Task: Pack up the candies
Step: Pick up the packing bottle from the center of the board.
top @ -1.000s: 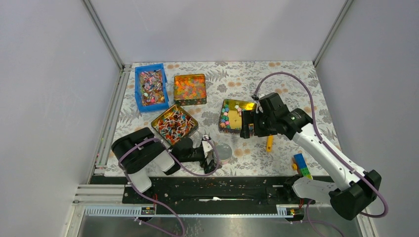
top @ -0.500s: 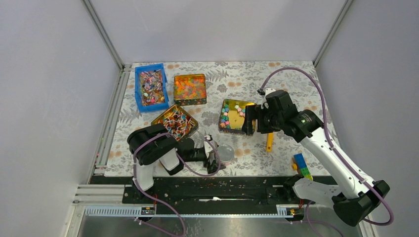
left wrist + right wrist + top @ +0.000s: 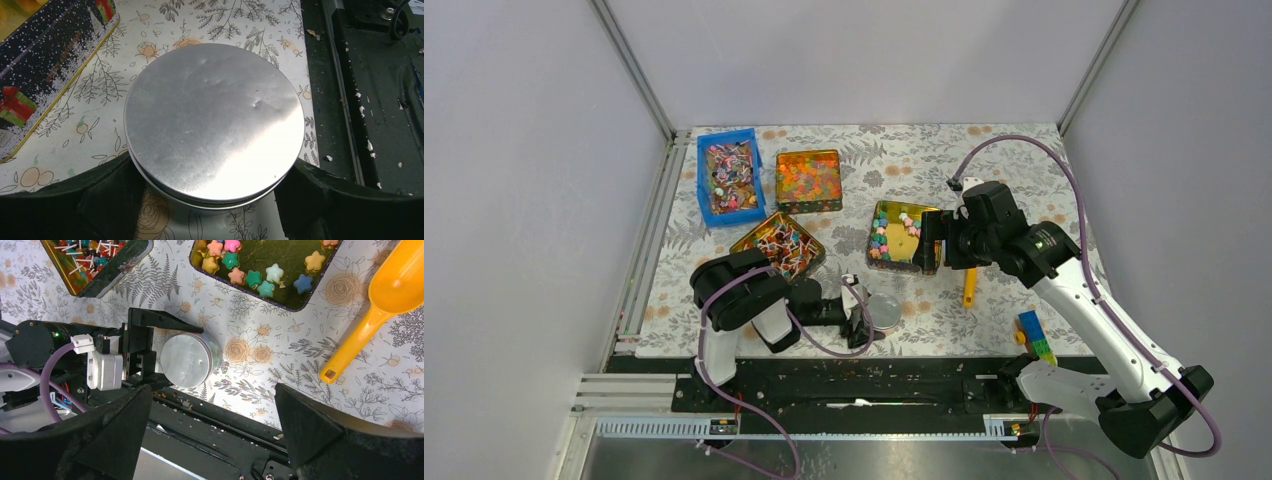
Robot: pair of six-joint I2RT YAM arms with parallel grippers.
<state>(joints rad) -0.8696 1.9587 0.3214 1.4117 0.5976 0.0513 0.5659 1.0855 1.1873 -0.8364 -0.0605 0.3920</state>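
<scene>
Top view: we note the candies [image 3: 881,240] in a gold tin [image 3: 904,206], at 1 o'clock from the left fingers [image 3: 861,330].

Left wrist: those fingers clamp a silver round tin [image 3: 215,125].

Right wrist: the right fingers [image 3: 320,430] are spread and empty, with the candies at 12 o'clock.

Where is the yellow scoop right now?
In the top view the yellow scoop lies on the floral mat right of centre, just right of and nearer than the star-candy tin.

The candies [image 3: 880,243] are small pastel stars in pink, green, blue and yellow, lying loose along the edges of a gold tin [image 3: 903,244] mid-table.
</scene>
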